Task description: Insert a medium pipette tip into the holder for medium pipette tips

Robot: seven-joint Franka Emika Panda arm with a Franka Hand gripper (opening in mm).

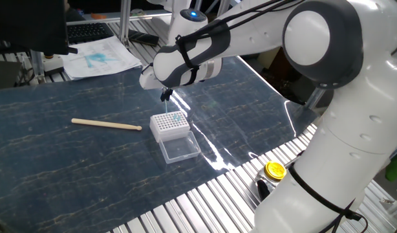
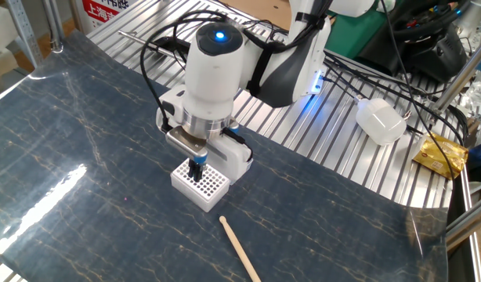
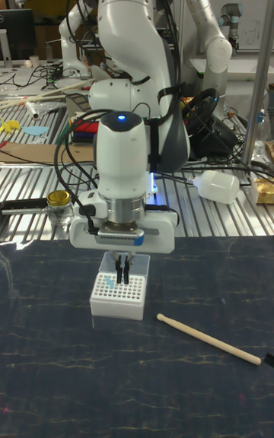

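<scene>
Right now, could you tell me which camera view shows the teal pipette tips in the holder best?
One fixed view: several teal tips stand unobstructed at the holder's far corner. The tall fixed view shows a cluster of teal tips beside the end effector. In the other fixed view the arm hides that part of the holder.

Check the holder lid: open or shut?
Open. The clear lid lies flat on the table beside the holder, its hole grid exposed.

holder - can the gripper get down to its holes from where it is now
Probably yes. The gripper hangs right above the holder, its clear lid lies flat, folded open toward the table edge, and the wooden stick lies well apart.
</scene>
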